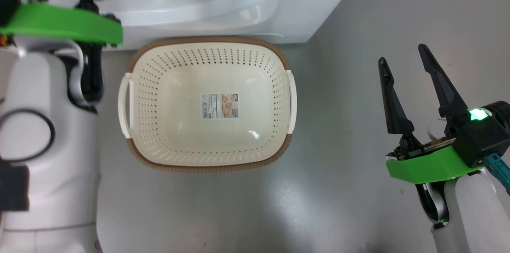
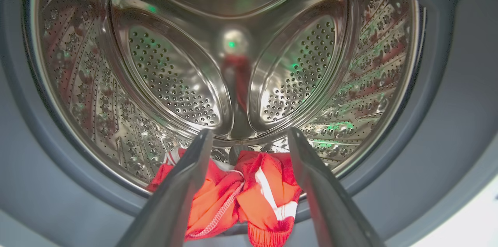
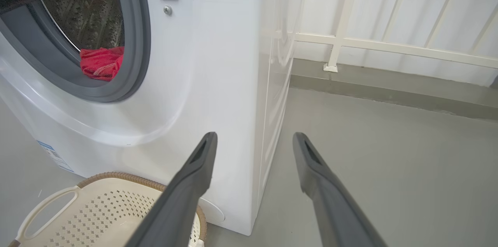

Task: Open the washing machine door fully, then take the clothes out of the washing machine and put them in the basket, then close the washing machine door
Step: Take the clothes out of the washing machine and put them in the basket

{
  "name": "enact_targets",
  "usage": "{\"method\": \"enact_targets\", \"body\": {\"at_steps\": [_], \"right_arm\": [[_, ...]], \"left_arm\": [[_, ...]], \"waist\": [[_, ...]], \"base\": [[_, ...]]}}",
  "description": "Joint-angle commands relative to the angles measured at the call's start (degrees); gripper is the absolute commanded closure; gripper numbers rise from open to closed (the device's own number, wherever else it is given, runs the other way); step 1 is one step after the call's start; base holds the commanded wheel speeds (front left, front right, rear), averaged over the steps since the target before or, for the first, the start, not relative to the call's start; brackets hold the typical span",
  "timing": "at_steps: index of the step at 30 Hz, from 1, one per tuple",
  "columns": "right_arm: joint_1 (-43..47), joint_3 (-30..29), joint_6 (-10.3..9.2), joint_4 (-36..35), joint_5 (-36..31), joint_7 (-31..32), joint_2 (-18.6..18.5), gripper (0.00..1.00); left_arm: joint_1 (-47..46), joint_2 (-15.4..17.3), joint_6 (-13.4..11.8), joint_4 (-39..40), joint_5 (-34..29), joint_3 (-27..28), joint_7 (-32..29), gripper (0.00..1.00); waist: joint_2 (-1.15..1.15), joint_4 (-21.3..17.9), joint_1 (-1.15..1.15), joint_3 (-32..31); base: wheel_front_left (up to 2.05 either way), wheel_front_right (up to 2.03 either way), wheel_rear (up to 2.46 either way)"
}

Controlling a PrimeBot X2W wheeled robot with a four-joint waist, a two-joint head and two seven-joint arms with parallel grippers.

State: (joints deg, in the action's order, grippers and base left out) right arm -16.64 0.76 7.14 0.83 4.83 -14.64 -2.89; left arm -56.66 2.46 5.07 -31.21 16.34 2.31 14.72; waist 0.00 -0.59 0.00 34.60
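The washing machine [image 3: 218, 64] stands with its round opening uncovered; the washing machine door is out of view. Red clothes [image 2: 249, 196] with white stripe trim lie at the front bottom of the steel drum [image 2: 175, 76], against the grey gasket, and show as a red heap of clothes [image 3: 99, 62] in the right wrist view. My left gripper [image 2: 249, 132] is open at the drum's mouth, fingers either side of the clothes and just short of them. The cream basket [image 1: 211, 105] sits empty on the floor before the machine. My right gripper [image 1: 402, 55] hangs open to the basket's right, holding nothing.
My left arm's white forearm [image 1: 48, 133] stands close beside the basket's left handle. Grey floor [image 1: 338, 145] spreads right of the basket and machine. A white railing [image 3: 389, 46] and a low kerb run along the wall behind the machine's right side.
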Motion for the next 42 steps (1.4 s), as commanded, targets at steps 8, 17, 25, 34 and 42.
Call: {"method": "enact_targets", "body": {"at_steps": [8,17,25,34,42], "right_arm": [[-1.08,3.34,0.35,-1.19,0.32,-0.36,0.02,0.0],[-1.95,4.05,0.35,0.22,1.28,-0.36,0.02,0.0],[-2.6,4.32,0.35,1.52,1.89,-0.36,0.02,0.0],[-2.82,4.75,0.35,1.49,3.38,-0.36,0.02,0.0],[-3.08,5.62,0.35,1.7,4.88,-0.36,0.02,0.0]], "left_arm": [[-9.35,4.42,0.16,-8.92,-1.58,0.48,0.22,0.0],[-16.47,7.79,-1.74,-19.79,-3.38,-0.86,-4.86,0.0],[-20.02,11.02,-4.91,-27.46,-5.77,-2.85,-12.52,0.0],[-22.17,12.99,-5.1,-31.8,-6.15,-4.13,-17.18,0.0],[-22.96,15.22,-5.38,-35.05,-7.3,-5.95,-19.93,0.0]], "waist": [[0.0,-2.09,0.0,3.45],[0.0,-3.45,0.0,4.47],[0.0,-4.91,0.0,4.04],[0.0,-6.91,0.0,4.24],[0.0,-8.88,0.0,4.59]], "base": [[0.0,0.0,0.0],[0.0,0.0,0.0],[0.0,0.0,0.0],[0.0,0.0,0.0],[0.0,0.0,0.0]]}}
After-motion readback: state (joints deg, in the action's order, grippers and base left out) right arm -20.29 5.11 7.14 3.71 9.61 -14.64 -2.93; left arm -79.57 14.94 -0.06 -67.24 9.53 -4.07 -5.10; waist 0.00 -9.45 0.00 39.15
